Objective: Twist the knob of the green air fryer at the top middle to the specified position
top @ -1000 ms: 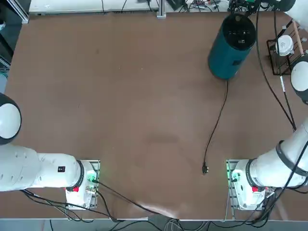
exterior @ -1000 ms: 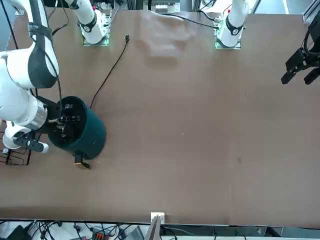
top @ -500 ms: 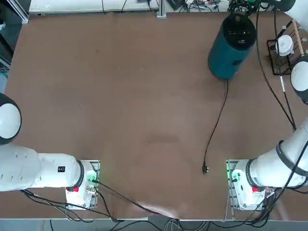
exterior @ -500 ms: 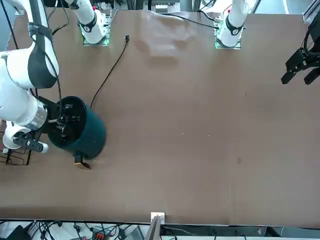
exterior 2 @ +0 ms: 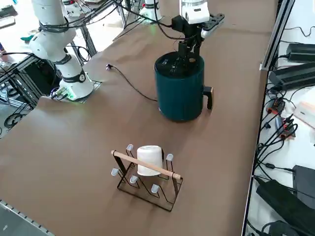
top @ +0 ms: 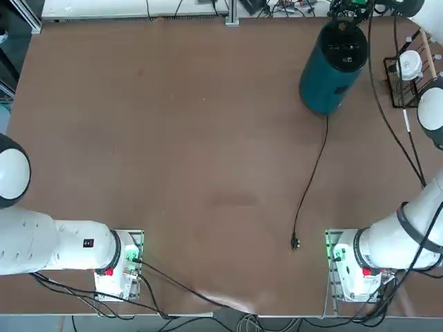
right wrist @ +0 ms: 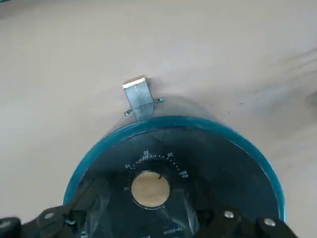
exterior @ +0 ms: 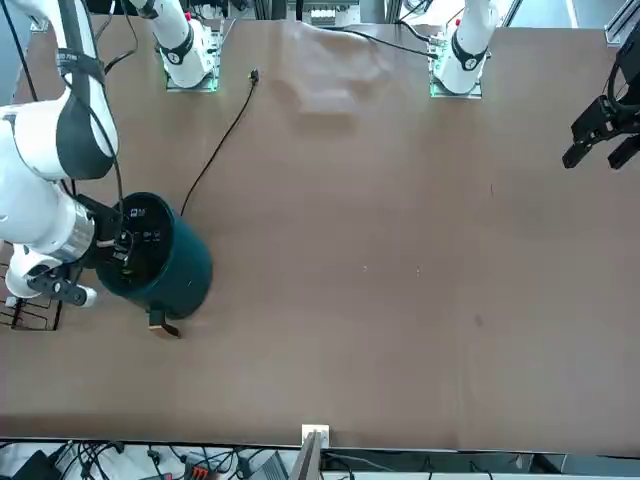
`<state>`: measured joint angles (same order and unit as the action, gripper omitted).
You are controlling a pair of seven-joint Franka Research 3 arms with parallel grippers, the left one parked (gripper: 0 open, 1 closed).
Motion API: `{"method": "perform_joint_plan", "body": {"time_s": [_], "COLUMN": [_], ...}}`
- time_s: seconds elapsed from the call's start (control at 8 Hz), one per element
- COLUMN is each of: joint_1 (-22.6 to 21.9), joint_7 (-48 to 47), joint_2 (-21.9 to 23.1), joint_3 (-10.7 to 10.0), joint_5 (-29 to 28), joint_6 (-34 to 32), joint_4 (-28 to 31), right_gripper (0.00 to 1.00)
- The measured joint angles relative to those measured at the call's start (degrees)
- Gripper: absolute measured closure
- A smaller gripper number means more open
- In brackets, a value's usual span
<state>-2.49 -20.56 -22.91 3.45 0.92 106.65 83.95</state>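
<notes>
- Teal-green: the green air fryer (exterior 2: 180, 93) standing at the table's far right, near the wire rack (exterior 2: 147, 178).
- Tan knob (right wrist: 150, 189) on its black top, seen clearly only from the wrist.
- Right gripper (right wrist: 148, 218) spread wide either side of the knob, fingertips cut off, contact unclear.

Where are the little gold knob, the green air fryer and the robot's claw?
knob (right wrist: 150, 189): right wrist view, middle of its disc.
green air fryer (exterior 2: 179, 93): right side view, its teal wall.
right claw (exterior 2: 188, 55): right side view, between the fingertips.

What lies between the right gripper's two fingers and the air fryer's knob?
Nothing: in the right wrist view the right gripper hangs over the green air fryer, and only its black top shows between each finger and the knob.
</notes>
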Motion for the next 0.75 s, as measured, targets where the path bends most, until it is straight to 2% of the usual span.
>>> {"method": "perform_joint_plan", "body": {"time_s": [0.25,0.38,0.75], "joint_1": [0.00,0.00,0.03], "joint_7": [-0.03,-0.08,-0.09], "joint_2": [-0.14,-0.14,-0.14], "joint_3": [0.00,-0.02,-0.11], "joint_5": [0.00,0.00,0.00], "joint_6": [0.00,0.00,0.00], "joint_4": [0.00,0.00,-0.02], "right_gripper": [0.16,0.24,0.26]}}
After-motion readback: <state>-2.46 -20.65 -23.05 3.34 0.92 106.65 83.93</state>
